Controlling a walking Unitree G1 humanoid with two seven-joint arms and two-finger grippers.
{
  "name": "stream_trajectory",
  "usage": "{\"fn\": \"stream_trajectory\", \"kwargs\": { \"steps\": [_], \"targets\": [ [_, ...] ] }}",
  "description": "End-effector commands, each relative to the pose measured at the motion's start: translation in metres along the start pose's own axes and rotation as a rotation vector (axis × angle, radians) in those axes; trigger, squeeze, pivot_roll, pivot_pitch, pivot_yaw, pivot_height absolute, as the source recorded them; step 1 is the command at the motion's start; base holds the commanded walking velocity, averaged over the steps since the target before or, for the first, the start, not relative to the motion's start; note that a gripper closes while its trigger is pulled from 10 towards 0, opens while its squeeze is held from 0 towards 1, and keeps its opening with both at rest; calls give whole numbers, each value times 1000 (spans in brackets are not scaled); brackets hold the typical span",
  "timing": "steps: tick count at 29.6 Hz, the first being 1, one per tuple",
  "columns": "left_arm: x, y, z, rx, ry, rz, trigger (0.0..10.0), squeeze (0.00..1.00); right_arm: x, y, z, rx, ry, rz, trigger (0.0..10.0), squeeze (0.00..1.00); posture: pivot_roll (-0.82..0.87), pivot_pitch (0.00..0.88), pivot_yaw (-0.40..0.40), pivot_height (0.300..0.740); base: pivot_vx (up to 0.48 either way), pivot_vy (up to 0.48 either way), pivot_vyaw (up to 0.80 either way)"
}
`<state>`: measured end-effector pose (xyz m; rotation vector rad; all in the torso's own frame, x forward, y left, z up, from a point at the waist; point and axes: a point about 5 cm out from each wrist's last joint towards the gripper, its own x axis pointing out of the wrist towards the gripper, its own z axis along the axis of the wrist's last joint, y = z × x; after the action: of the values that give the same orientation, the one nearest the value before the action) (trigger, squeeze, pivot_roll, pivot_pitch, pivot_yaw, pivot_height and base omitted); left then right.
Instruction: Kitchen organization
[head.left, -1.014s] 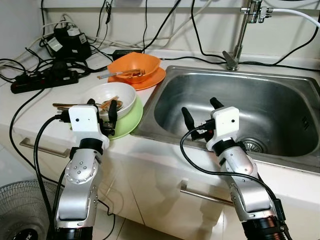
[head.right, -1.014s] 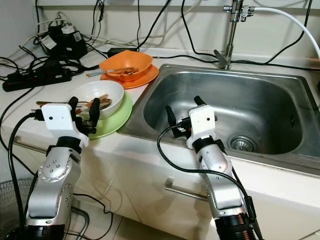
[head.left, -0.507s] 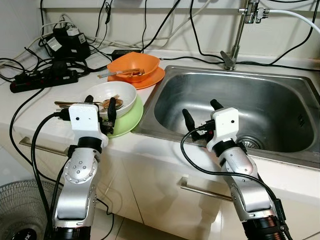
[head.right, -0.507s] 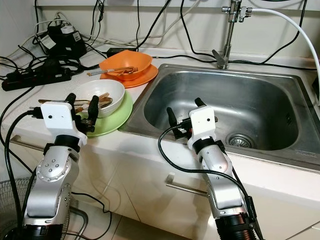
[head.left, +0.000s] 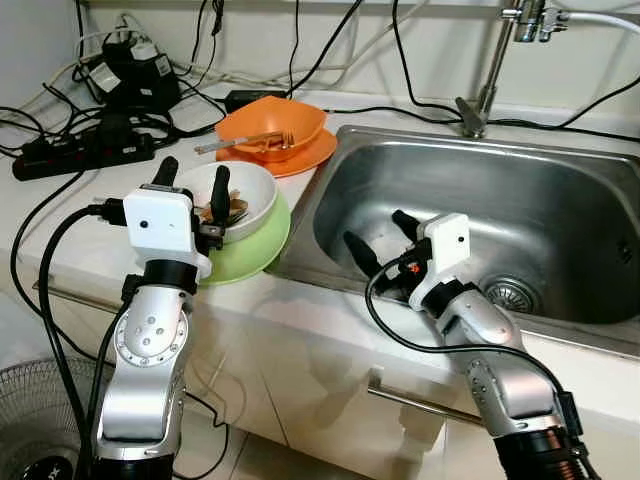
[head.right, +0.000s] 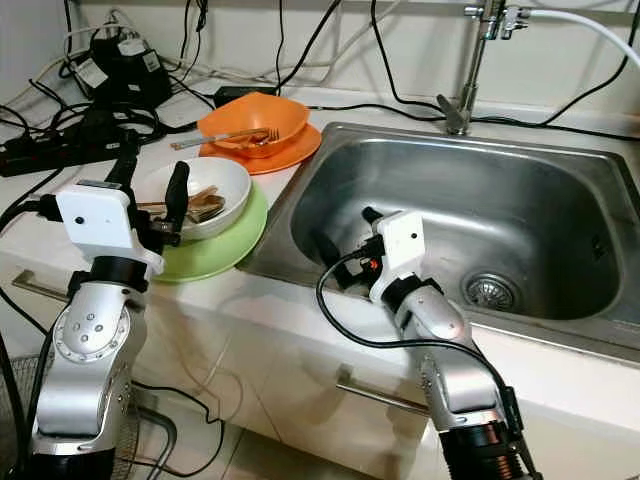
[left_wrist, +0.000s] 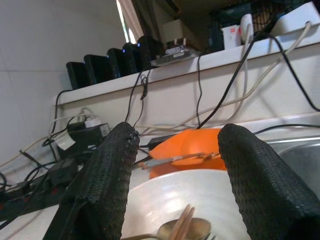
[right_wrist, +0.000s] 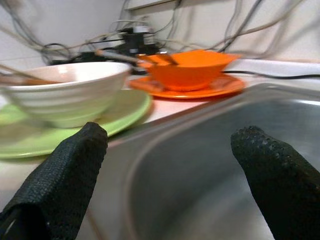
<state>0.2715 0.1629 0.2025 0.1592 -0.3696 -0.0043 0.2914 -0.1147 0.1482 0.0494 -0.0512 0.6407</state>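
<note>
A white bowl (head.left: 245, 190) holding a spoon and chopsticks (head.left: 222, 210) sits on a green plate (head.left: 252, 255) on the counter, left of the sink (head.left: 560, 210). Behind it, an orange bowl (head.left: 275, 125) with a fork rests on an orange plate (head.left: 305, 160). My left gripper (head.left: 192, 185) is open, its fingers held well above the white bowl's left side. My right gripper (head.left: 380, 238) is open and empty above the sink near its front left, pointing toward the white bowl (right_wrist: 65, 90) and green plate (right_wrist: 125, 107).
A power strip (head.left: 80, 155), adapters and many black cables crowd the back left of the counter. The faucet (head.left: 490, 70) stands behind the sink, and the drain (head.left: 510, 293) lies at the basin's right. A floor fan (head.left: 40, 420) stands at the lower left. Cabinet handles (head.left: 420, 400) run below the counter.
My left gripper has risen and moved left, above the white bowl's left side. My right gripper has turned left toward the sink's left wall. The camera has shifted slightly.
</note>
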Motion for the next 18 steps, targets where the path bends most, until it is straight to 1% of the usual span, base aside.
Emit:
{"fn": "stream_trajectory", "kwargs": {
  "steps": [1,2,4,8,9,10,13,14,17,18],
  "targets": [
    [1,2,3,8,-4,-4,10000,0,1,7,13,15,-37,111,10000,0,-46,0,98,740,0,0,0],
    [1,2,3,8,-4,-4,10000,0,1,7,13,15,-37,111,10000,0,-46,0,98,740,0,0,0],
    [1,-1,5,-12,2,-27,10000,0,-1,8,17,17,-33,172,10000,0,-42,0,97,740,0,0,0],
    [-1,0,7,-15,6,-32,10000,0,-3,5,18,12,-9,190,10000,0,-41,0,96,740,0,0,0],
    [-7,4,8,10,1,-32,10000,0,-2,-2,19,3,17,174,10000,0,-35,0,94,740,0,0,0],
    [-10,6,9,33,-4,-24,10000,0,-2,-5,19,3,28,166,10000,0,-33,0,94,740,0,0,0],
    [-18,15,11,88,-15,9,10000,0,-2,-8,20,-9,44,165,10000,0,-30,0,94,740,0,0,0],
    [-20,17,11,96,-15,21,10000,0,-2,-9,20,-13,46,167,10000,0,-26,0,92,740,0,0,0],
    [-21,21,11,98,-2,54,10000,0,1,-12,15,-94,76,130,10000,0,-17,0,88,740,0,0,0],
    [-21,21,11,98,-2,54,10000,0,1,-12,15,-94,76,130,10000,0,-17,0,88,740,0,0,0]
  ]
}}
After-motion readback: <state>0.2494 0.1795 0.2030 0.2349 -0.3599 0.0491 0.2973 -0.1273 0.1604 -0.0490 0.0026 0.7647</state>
